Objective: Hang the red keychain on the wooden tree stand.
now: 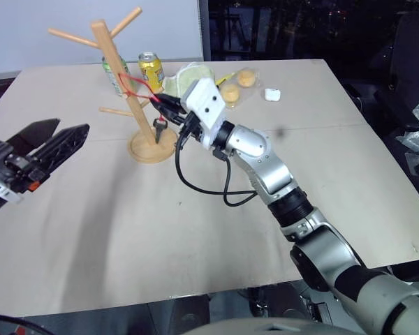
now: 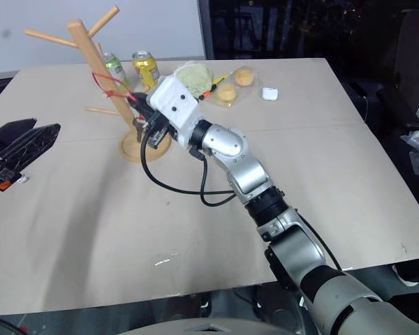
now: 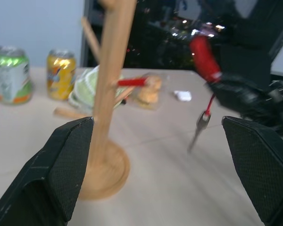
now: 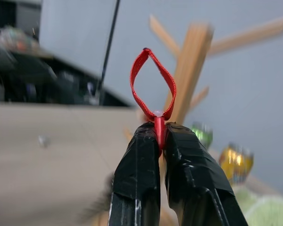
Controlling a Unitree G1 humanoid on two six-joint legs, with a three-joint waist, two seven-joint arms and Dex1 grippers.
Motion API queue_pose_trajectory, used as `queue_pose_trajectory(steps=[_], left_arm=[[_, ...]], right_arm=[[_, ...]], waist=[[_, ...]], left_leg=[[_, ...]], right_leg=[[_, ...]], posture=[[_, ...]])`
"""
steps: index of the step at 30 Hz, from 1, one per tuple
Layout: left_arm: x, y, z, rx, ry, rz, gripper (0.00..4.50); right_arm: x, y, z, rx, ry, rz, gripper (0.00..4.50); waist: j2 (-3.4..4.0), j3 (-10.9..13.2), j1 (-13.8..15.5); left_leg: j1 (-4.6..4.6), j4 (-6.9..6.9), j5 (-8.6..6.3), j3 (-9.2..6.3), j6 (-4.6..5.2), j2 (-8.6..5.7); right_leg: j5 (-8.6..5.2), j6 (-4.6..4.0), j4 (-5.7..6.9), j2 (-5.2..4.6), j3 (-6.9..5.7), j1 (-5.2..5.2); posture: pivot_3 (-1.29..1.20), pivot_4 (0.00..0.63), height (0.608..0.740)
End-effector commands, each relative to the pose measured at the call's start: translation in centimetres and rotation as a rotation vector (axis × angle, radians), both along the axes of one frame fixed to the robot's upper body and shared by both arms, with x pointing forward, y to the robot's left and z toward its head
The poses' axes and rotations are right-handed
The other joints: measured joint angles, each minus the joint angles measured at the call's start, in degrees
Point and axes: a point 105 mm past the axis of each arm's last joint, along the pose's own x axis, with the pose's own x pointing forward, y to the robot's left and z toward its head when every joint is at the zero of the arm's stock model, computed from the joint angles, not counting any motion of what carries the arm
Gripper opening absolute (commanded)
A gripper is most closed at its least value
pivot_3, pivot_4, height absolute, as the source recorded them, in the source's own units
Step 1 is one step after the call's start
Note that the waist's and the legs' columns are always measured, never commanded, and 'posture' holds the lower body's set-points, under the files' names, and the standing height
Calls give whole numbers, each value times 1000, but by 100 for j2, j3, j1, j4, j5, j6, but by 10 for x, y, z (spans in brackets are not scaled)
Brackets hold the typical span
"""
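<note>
The wooden tree stand stands on its round base at the back left of the table. My right gripper is shut on the red keychain, just right of the pole. The red loop sticks out from the fingertips toward the pole, apparently free of the pegs. The small grey key dangles below, above the base. My left gripper hovers open and empty at the left, well clear of the stand. In the left wrist view the pole and the hanging key sit between its wide-apart fingers.
Behind the stand are a green can and a yellow can, a pale green bundle, bagged buns and a small white piece. A black cable loops down from my right wrist. Bare tabletop lies in front.
</note>
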Motion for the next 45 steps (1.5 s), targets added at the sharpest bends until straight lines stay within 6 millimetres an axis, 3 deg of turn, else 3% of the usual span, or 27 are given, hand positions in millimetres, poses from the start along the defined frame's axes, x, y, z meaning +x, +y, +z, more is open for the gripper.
queue_pose_trajectory(steps=[1,7,13,27,36,45], left_arm=[[-5,-2,13,12,-71,-1,4500],[-3,-10,12,0,-86,-23,4500],[-3,-11,12,-2,-88,-27,4500],[-1,-13,10,16,-84,-35,4500],[0,-12,12,19,-91,-38,4500],[0,-13,11,25,-91,-42,4500]], right_arm=[[-15,26,23,25,-82,60,24],[-6,34,29,26,-92,35,24],[-24,44,39,82,-140,137,24],[-16,58,28,-22,-137,116,24],[-31,57,41,76,-176,186,24],[-36,67,31,-18,-225,199,24]], waist=[[1,2,-14],[2,3,-43],[3,4,-43],[5,7,-43],[7,8,-43],[8,9,-43]], left_leg=[[-1,0,0,0,0,0],[-1,-13,-1,1,-2,2],[-1,-20,-1,6,-2,4],[-1,-31,-2,5,-3,4],[-1,-37,-2,6,-4,4],[-1,-38,-2,5,-4,4]], right_leg=[[7,-11,-1,0,0,-1],[8,-13,2,7,0,-6],[7,-12,-3,7,1,-8],[8,-13,-6,5,3,-14],[7,-12,-11,5,3,-15],[6,-12,-12,4,3,-15]], posture=[[0,150,740],[0,150,740],[0,150,740],[0,150,740],[0,150,740],[0,150,740]])
